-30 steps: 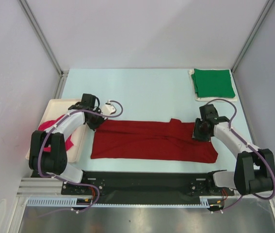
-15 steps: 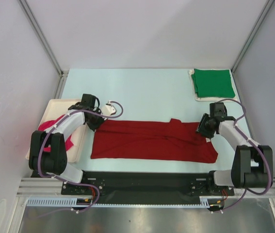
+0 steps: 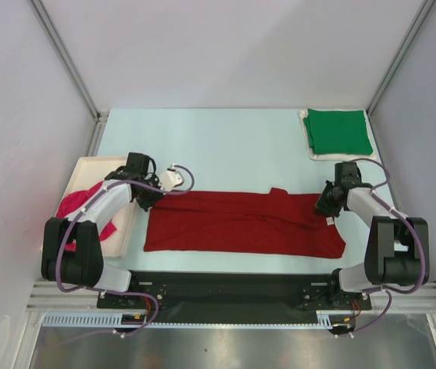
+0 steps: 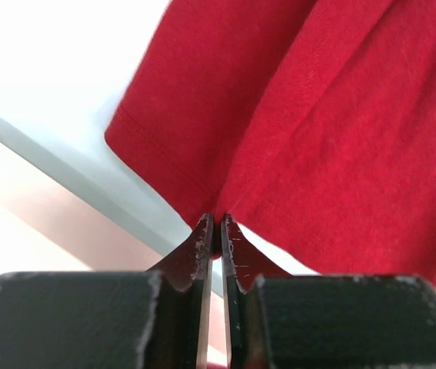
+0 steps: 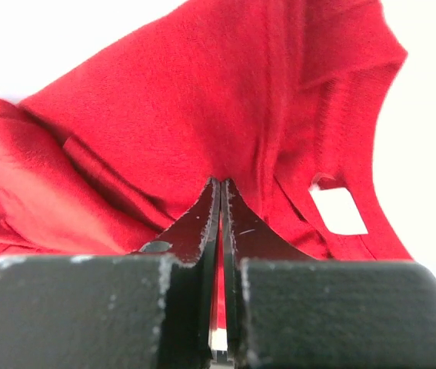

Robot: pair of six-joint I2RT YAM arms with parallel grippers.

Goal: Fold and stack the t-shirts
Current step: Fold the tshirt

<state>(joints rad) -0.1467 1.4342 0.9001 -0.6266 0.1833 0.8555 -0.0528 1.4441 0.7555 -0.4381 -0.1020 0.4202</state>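
The dark red t-shirt point(image 3: 241, 223) lies spread across the near middle of the table, folded lengthwise. My left gripper point(image 3: 150, 197) is shut on its far left corner; in the left wrist view the jaws point(image 4: 216, 223) pinch the dark red cloth point(image 4: 317, 115). My right gripper point(image 3: 327, 206) is shut on the shirt's far right edge near the collar; the right wrist view shows the jaws point(image 5: 221, 188) closed on red cloth point(image 5: 164, 115) beside a white label point(image 5: 338, 210). The bright pink t-shirt point(image 3: 87, 206) lies in the cream tray. The green t-shirt point(image 3: 338, 131) lies folded at the far right.
The cream tray point(image 3: 94, 165) sits at the left table edge, beside my left arm. A white cloth point(image 3: 307, 134) lies under the green shirt. Grey walls enclose the table on three sides. The black base rail point(image 3: 225, 288) runs along the near edge.
My right gripper has moved right and back along the shirt's far edge to its right end. My left arm has shifted slightly left while still pinching the corner.
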